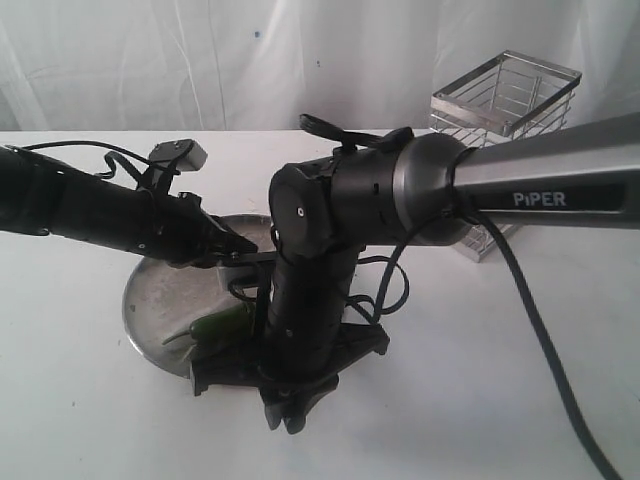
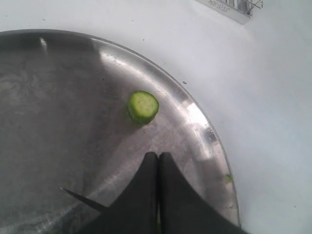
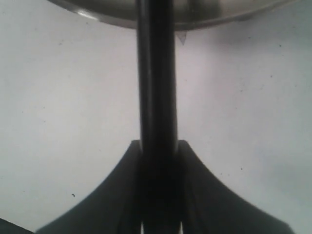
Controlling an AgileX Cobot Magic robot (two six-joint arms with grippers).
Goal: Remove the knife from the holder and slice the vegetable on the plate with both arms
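The right tool (image 3: 158, 146) is grasping the knife (image 3: 157, 83), which is looking stiff and light, so a firm hold on the handle is probably suiting the cutting. The left tool (image 2: 158, 163) is clenched over the plate (image 2: 48, 122), with nothing showing between its fingers. The vegetable (image 1: 215, 325) is lying on the plate under the arms. It is glossy and likely slippery, so it is needing a hold near its stem. One cut round (image 2: 143, 106) is lying apart. The arms are hiding most of the vegetable and the blade.
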